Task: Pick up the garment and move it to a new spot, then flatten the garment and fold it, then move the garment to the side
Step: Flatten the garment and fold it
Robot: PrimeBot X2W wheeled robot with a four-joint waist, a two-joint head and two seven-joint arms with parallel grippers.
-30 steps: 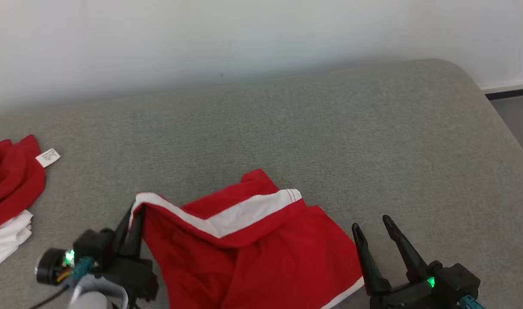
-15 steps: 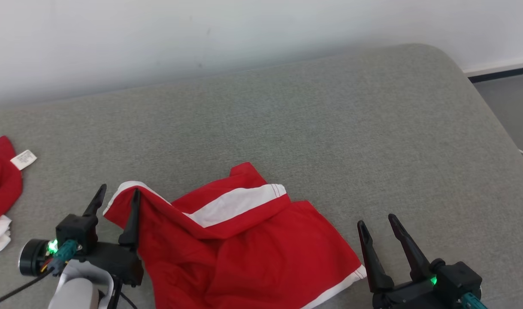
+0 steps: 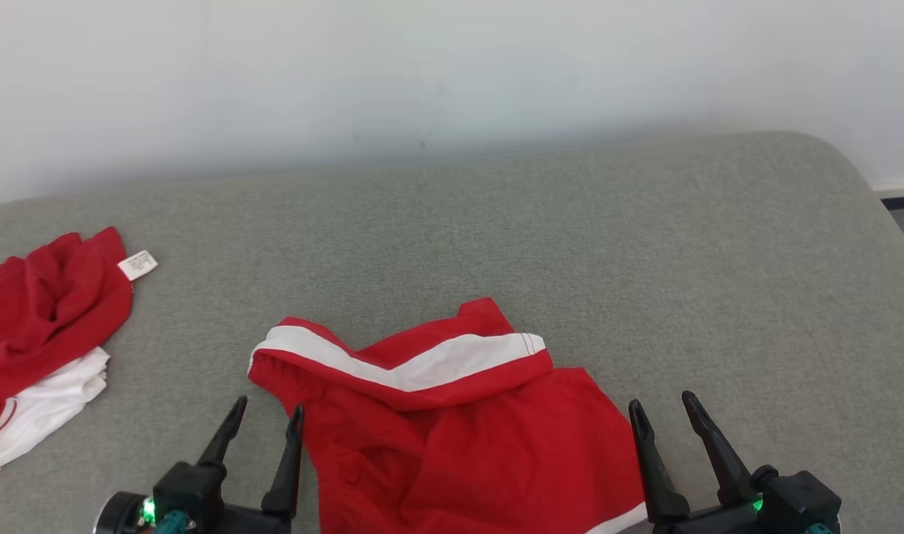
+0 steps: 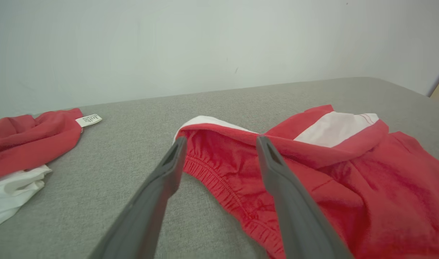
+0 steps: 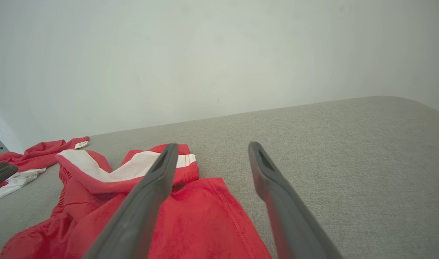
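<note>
Low on the grey cushion [image 3: 570,245], the red garment [image 3: 452,437] lies crumpled between the left gripper [image 3: 268,405], by its elastic waistband corner, and the right gripper [image 3: 661,400], by its white-trimmed hem, both with fingers spread wide, gripping nothing

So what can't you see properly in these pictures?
- Head view: the red shorts run off the bottom edge.
- Head view: the red and white garment is cut by the left edge.
- Head view: the print on its white label is too small to read.
- Right wrist view: a jaw of the right gripper hides a strip of the shorts.
</note>
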